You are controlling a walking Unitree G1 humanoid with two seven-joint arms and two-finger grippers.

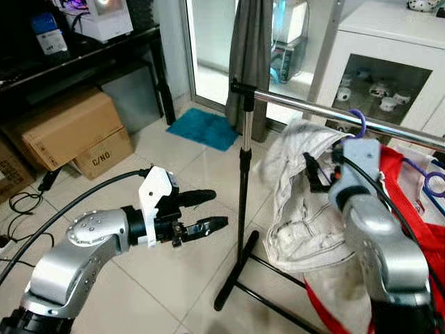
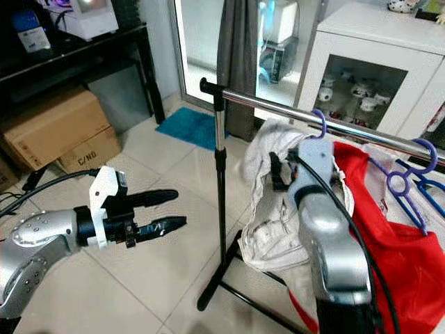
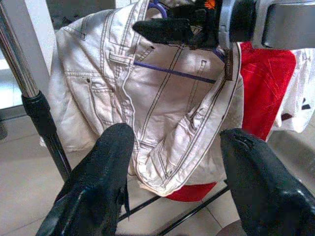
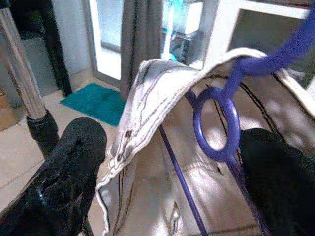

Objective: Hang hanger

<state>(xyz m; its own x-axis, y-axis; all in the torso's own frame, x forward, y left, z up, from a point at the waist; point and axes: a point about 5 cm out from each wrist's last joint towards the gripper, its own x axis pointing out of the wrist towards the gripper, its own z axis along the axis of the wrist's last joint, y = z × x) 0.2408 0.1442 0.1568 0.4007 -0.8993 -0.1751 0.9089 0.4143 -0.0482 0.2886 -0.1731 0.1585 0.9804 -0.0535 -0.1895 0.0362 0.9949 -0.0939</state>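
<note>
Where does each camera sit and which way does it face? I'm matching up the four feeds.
Left eye view: head, looking down at rail; left gripper open, right gripper raised.
Right eye view: same scene.
Left wrist view: between its fingers, facing white denim jacket.
Right wrist view: facing purple hanger.
Both wrist views share jacket and hanger.

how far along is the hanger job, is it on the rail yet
Looks done: the purple hanger carrying the white garment has its hook over the chrome rail. In hand: the right gripper sits open beside it. Left: pulling that arm away. The left gripper hovers open, apart.
</note>
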